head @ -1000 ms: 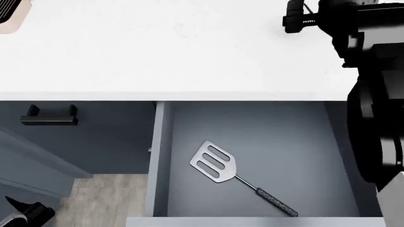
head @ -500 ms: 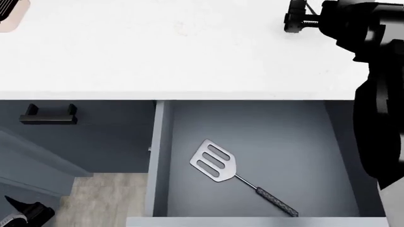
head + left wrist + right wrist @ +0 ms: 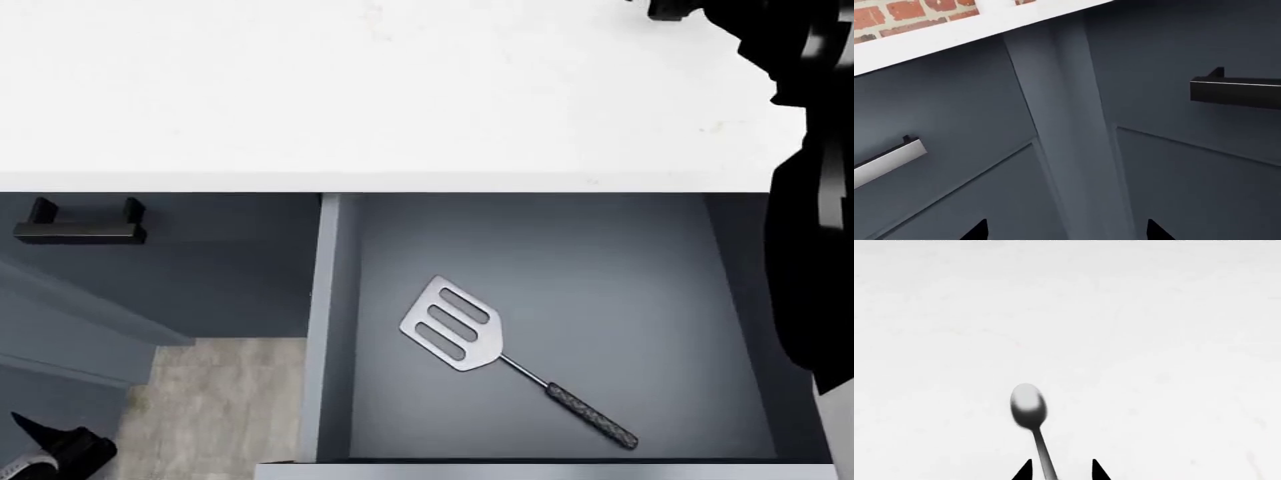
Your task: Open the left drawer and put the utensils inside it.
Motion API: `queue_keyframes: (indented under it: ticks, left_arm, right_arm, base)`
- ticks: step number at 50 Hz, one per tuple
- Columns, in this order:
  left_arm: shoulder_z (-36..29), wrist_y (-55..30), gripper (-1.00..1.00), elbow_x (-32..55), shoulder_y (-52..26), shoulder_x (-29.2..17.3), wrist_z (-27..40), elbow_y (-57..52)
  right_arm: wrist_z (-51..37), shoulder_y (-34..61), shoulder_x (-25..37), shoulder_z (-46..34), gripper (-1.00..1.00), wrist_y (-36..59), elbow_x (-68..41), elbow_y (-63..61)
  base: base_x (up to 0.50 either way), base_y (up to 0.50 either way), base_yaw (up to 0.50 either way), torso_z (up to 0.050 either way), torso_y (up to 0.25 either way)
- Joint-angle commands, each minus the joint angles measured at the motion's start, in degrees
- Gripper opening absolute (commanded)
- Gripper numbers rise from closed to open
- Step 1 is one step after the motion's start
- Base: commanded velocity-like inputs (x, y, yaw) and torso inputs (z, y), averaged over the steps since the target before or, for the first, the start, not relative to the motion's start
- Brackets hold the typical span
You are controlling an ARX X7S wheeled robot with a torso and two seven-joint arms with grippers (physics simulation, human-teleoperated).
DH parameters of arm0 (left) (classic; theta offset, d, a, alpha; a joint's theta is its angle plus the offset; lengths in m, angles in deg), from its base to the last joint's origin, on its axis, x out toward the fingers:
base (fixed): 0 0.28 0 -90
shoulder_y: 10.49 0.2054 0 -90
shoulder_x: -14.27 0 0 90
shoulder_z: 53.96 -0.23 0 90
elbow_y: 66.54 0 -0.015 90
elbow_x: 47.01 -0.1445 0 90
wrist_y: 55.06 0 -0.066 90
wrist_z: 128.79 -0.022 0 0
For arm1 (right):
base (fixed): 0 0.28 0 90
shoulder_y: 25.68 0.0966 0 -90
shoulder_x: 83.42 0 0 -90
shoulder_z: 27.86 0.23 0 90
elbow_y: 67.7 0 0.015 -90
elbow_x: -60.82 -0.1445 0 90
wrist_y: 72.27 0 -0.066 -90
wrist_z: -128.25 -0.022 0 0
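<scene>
A drawer (image 3: 641, 280) stands pulled out below the white counter (image 3: 374, 90). A slotted metal spatula (image 3: 457, 326) lies flat on its grey-blue floor, with the speckled handle (image 3: 594, 417) pointing toward the drawer front. In the right wrist view a thin teaspoon (image 3: 1029, 407) lies on the counter. Its handle runs between the fingertips of my right gripper (image 3: 1061, 472), which is open, with a gap on each side. My left gripper (image 3: 1065, 231) is open and empty, low beside the cabinet (image 3: 54, 452).
A narrower drawer front with a short black handle (image 3: 78, 228) is left of the open drawer. The left wrist view faces slate-blue cabinet fronts with a black bar handle (image 3: 1237, 92). My right arm (image 3: 807, 200) hides the drawer's right side. Wood floor (image 3: 214, 410) lies below.
My right gripper has moved farther out over the counter, almost past the head view's top edge. The head view has shifted, so the counter edge sits higher. The spatula has not moved.
</scene>
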Motion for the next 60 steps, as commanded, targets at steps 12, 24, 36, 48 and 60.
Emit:
queue_keyframes:
  ticks: [12, 24, 36, 48, 60]
  left_arm:
    - [0.11, 1.25, 1.0, 0.03, 0.18, 0.1, -0.14, 0.36]
    - [0.21, 1.49, 1.0, 0.99, 0.14, 0.09, -0.52, 0.64]
    - [0.3, 1.6, 1.0, 0.83, 0.28, 0.13, -0.27, 0.67]
    - [0.15, 1.02, 1.0, 0.81, 0.23, 0.01, -0.04, -0.03]
    - [0.32, 1.47, 1.0, 1.02, 0.53, -0.01, -0.09, 0.04]
  right_arm:
    - [2.1, -3.25, -0.58, -1.21, -1.0, 1.63, -0.08, 5.47]
    - [2.37, -3.45, -0.52, -1.44, -1.0, 1.7, -0.13, 5.47]
    - [3.12, -2.13, -0.24, -0.23, -1.0, 0.2, -0.66, 5.47]
    - [3.69, -2.06, -0.06, 0.33, -1.0, -0.23, -0.25, 5.47]
    - [3.81, 0.14, 0.39, 0.66, -1.0, -1.8, -0.18, 5.46]
  base:
    - [0.0, 0.0, 0.0, 0.0, -0.005]
    - [0.0, 0.0, 0.0, 0.0, -0.004]
    - [0.0, 0.0, 0.0, 0.0, -0.004]
    - [0.0, 0.0, 0.0, 0.0, -0.004]
    - [0.0, 0.0, 0.0, 0.0, -0.003]
